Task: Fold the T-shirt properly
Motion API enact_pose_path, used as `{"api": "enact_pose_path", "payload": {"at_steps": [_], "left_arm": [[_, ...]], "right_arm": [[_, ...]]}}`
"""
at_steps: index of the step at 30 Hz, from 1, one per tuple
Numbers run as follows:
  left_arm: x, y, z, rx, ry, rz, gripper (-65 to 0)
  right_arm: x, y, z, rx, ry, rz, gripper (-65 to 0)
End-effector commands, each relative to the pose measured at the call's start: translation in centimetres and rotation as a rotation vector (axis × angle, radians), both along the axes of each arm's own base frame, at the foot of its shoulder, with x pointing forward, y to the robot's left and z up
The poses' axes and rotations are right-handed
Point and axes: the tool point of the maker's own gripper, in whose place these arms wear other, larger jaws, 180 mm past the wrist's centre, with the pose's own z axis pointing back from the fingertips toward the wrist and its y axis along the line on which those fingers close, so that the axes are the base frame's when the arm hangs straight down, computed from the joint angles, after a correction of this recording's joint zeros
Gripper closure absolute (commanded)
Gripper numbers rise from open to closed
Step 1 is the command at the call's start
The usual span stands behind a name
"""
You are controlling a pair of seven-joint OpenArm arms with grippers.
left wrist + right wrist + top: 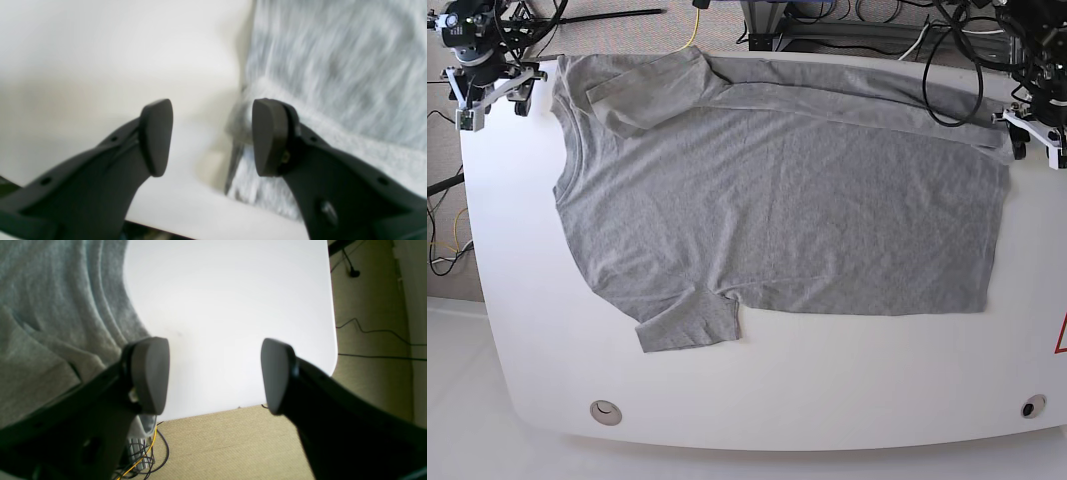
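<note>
Grey heather fabric of the T-shirt [333,66] fills the 1 to 4 o'clock part of the left wrist view, blurred, its edge lying on the white worktop [100,50]. Left tool [212,136] stands open with nothing between its pads, one pad over the bare worktop, the other over the cloth edge.

Right wrist view: the T-shirt lies in curved folds at 9 to 11 o'clock, beside bare white worktop at 12 o'clock. Right tool [213,375] is open and empty, above the worktop edge. Beige carpet [233,446] shows at 6 o'clock, with cables [146,456] at 7 o'clock.

Base view: the T-shirt is spread across the worktop, neck towards 9 o'clock, hem towards 3 o'clock, its far long side folded over. One sleeve [689,325] points to 7 o'clock. Right tool sits at 10 o'clock, left tool at 2 o'clock, each at a far corner of the garment.
</note>
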Motion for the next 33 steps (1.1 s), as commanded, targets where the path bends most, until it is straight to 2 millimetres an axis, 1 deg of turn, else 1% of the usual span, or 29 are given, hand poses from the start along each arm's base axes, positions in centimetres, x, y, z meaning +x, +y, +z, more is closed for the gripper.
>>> {"api": "enact_pose_path", "payload": {"at_steps": [1, 4, 11, 16, 18, 21, 24, 27, 33], "left_arm": [[1.0, 0.4, 2.3, 0.047, -0.045, -0.010, -35.3], [1.3, 0.4, 2.8, 0.057, -0.045, -0.009, -35.3], [1.2, 0.5, 2.9, 0.060, -0.025, 0.000, -35.3], [1.8, 0.4, 3.6, 0.073, -0.044, -0.010, -35.3], [2.8, 0.0, 4.3, 0.079, -0.066, -0.026, -35.2], [3.6, -0.5, 4.7, 0.083, -0.083, -0.042, -35.0], [4.1, -1.0, 4.8, 0.082, -0.089, -0.059, -35.0], [5.1, -1.9, 4.9, 0.077, -0.098, -0.089, -35.0], [6.4, -3.8, 4.5, 0.063, -0.094, -0.153, -35.0]], "right_arm": [[1.1, -0.5, 1.4, -0.030, -0.039, 0.011, -41.1], [1.6, -0.4, 1.4, -0.027, -0.042, 0.013, -40.9], [2.7, -0.4, 1.8, -0.024, -0.059, 0.013, -40.9], [3.6, -0.1, 2.1, -0.021, -0.080, 0.021, -40.8], [4.3, 0.4, 2.1, -0.018, -0.084, 0.046, -40.8], [5.4, 1.0, 2.3, -0.020, -0.092, 0.085, -41.1], [6.2, 1.6, 2.4, -0.018, -0.097, 0.110, -41.1], [7.0, 2.2, 2.5, -0.012, -0.101, 0.127, -41.1], [8.1, 2.4, 3.1, -0.009, -0.125, 0.132, -41.2]]}}
